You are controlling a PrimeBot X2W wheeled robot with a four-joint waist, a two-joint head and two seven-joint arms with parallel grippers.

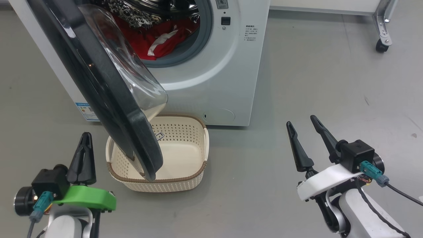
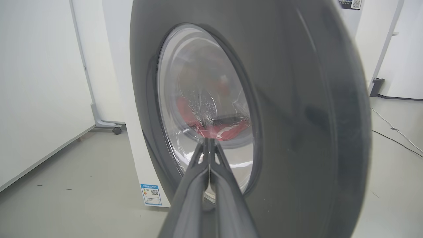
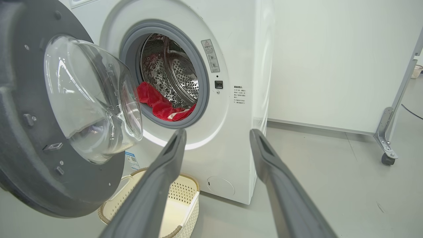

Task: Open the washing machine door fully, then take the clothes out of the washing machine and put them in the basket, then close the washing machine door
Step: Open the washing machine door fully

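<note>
— When the head view is checked, what is seen?
— The washing machine door (image 1: 99, 89) is swung open, upper left, over the basket (image 1: 185, 185). The clothes (image 1: 155, 38) are seen in the washing machine (image 1: 231, 66), top. The left gripper (image 1: 86, 135), lower left, is pinched shut, empty; the right gripper (image 1: 300, 120), lower right, is spread.
— Wrist views?
— Left: the door glass is faced. Right: the clothes are seen near the centre.

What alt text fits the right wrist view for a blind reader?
A white washing machine stands with its round door swung open and red clothes in the drum. A cream basket sits below; the right gripper is open.
</note>
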